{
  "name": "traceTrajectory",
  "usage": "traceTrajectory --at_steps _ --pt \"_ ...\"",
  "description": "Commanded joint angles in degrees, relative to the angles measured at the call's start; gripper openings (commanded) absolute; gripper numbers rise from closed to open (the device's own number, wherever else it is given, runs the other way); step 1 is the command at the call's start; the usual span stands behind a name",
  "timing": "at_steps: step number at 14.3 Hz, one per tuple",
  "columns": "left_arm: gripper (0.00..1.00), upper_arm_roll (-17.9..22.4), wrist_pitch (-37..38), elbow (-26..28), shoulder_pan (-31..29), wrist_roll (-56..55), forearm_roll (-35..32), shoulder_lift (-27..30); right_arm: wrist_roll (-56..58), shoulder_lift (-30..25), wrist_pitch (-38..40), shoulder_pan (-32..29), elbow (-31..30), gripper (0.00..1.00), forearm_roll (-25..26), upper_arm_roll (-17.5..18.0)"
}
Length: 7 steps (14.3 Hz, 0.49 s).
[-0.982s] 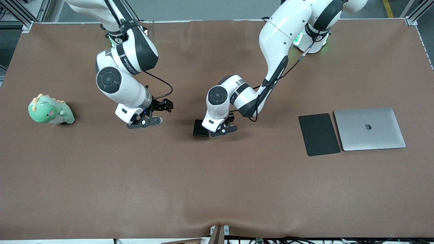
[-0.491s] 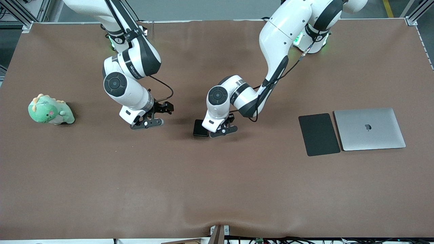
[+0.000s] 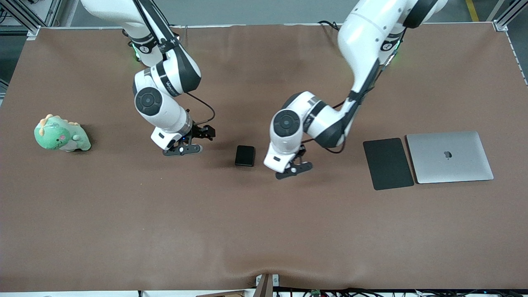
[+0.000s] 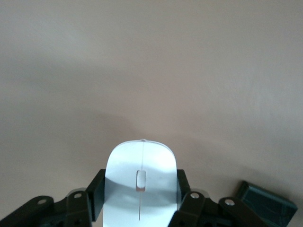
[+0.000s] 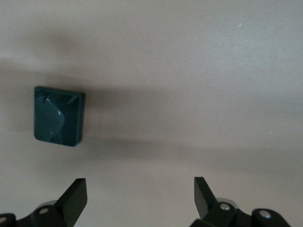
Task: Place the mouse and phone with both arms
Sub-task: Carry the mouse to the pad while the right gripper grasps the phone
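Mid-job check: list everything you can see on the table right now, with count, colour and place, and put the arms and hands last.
phone: one, black, flat on the table between the two hands, untouched.
mouse: one, white, clamped in the left hand; hidden under that hand in the front view.
mouse pad: one, black, flat toward the left arm's end of the table.
laptop: one, silver, closed, beside the mouse pad, closer to the left arm's end.
dinosaur plush: one, green, toward the right arm's end.
table: one, brown cover.
arms: two, white with black joints.
left hand: shut on the mouse, over bare table between phone and mouse pad.
right hand: open, empty, over the table between plush and phone.
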<state>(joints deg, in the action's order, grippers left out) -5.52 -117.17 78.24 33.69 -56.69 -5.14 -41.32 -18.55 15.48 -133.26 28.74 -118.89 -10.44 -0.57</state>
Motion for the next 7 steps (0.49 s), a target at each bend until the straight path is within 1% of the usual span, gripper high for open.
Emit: traceTrajectory --at_steps 1,4,5,7 --pt "0.27 -0.3 2.4 4.8 -5.7 6.5 -1.1 6.6 -8.4 4.9 -3.8 4.6 3.9 1.00 -1.3 -0.5" --pt "0.27 -0.5 2.4 8.2 -13.3 15.5 -1.1 10.5 -14.7 11.0 -3.1 7.9 11.0 1.00 -0.9 -0.6" --pt "0.27 -0.5 2.4 9.7 -15.7 18.6 -1.1 11.4 -16.2 13.0 -2.9 9.9 13.1 1.00 -0.6 -0.7" --pt "0.27 -0.5 2.4 12.5 -20.7 25.4 -1.2 12.4 -16.7 15.3 -2.2 11.4 16.9 1.00 -0.2 -0.8"
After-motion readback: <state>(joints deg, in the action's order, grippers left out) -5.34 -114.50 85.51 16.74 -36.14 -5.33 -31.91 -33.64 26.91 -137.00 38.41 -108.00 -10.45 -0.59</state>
